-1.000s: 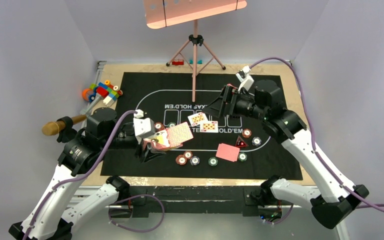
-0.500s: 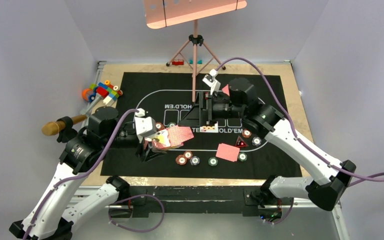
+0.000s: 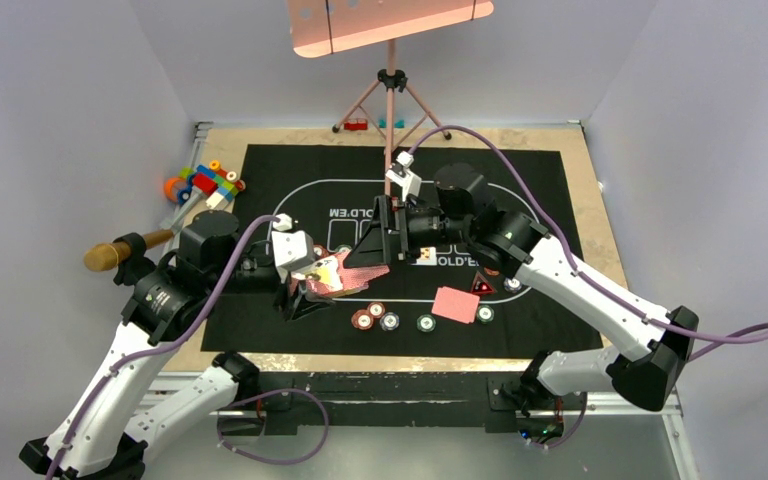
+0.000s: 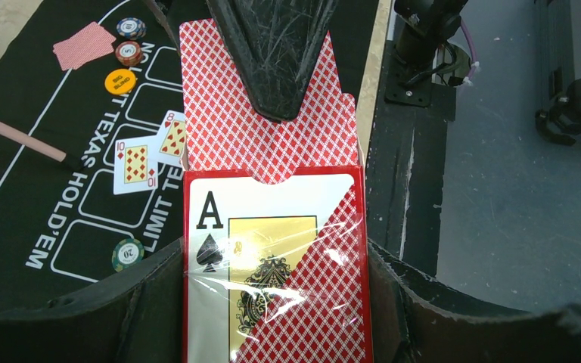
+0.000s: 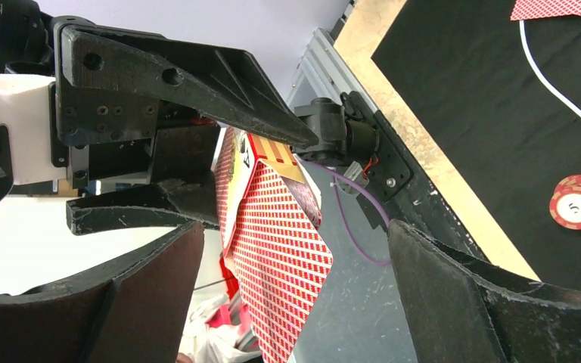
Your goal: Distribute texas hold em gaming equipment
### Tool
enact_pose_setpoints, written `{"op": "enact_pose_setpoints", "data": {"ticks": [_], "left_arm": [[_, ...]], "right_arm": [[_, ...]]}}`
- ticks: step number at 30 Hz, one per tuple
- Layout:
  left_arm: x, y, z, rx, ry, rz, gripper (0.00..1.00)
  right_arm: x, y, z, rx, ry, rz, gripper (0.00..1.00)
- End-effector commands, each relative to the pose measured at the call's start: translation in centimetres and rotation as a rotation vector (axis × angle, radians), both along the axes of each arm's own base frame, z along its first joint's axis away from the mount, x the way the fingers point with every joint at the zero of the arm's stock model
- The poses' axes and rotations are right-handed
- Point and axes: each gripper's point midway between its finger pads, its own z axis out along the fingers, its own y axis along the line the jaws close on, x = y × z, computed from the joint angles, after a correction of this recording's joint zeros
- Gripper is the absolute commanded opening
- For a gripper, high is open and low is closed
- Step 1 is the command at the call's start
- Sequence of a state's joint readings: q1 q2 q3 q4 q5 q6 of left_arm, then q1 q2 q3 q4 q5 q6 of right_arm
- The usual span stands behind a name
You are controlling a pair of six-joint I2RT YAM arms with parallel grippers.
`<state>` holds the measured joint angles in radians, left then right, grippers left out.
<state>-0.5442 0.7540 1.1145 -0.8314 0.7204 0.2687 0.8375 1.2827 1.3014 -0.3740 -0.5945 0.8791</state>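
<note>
My left gripper (image 4: 276, 302) is shut on a red card box (image 4: 272, 265) with an ace of spades on its front, held above the mat's near left part. Red-backed playing cards (image 4: 219, 113) stick out of the box's open end. My right gripper (image 5: 302, 287) is open, its jaws wide on either side of those cards (image 5: 280, 249); one finger (image 4: 272, 53) lies over them. In the top view the two grippers meet, left (image 3: 305, 290) and right (image 3: 370, 248). Chips (image 3: 363, 320) lie near a face-down card (image 3: 456, 304) and a dark triangle (image 3: 481, 286).
Two face-up cards (image 4: 136, 164) lie on the black printed mat (image 3: 560, 330) near an orange button (image 4: 120, 81). Toy blocks (image 3: 205, 183) sit at the far left. A pink tripod (image 3: 391, 100) stands at the back and a wooden-handled tool (image 3: 120, 250) lies left.
My right arm has swung left from above the face-up cards to the deck in my left gripper, its jaws spreading a little wider. The left arm has held nearly still.
</note>
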Motion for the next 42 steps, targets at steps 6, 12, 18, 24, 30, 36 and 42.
{"op": "enact_pose_setpoints", "data": {"ticks": [6,12,18,24,30,36,42], "left_arm": [[0.4,-0.3,1.9,-0.054,-0.052,0.004,0.0],[0.4,-0.3,1.9,-0.056,-0.049,0.005,0.0],[0.3,-0.4,1.9,-0.057,-0.044,0.002,0.0],[0.2,-0.4,1.9,-0.06,-0.044,0.0,0.0],[0.2,-0.3,1.9,-0.06,-0.043,0.0,0.0],[0.1,-0.4,1.9,-0.06,-0.041,-0.003,0.0],[0.1,-0.4,1.9,-0.06,-0.041,-0.003,0.0]], "right_arm": [[-1.3,-1.3,0.0,-0.032,0.012,0.008,0.87],[-1.3,-1.8,0.6,-0.056,-0.008,0.002,0.66],[-1.1,-2.5,2.1,-0.066,-0.046,-0.028,0.46],[-1.0,-2.9,2.5,-0.076,-0.058,-0.04,0.33],[-0.6,-3.5,2.8,-0.088,-0.065,-0.06,0.22],[0.0,-4.6,4.3,-0.05,-0.085,-0.092,0.2],[0.4,-5.0,5.4,-0.005,-0.085,-0.11,0.19]]}}
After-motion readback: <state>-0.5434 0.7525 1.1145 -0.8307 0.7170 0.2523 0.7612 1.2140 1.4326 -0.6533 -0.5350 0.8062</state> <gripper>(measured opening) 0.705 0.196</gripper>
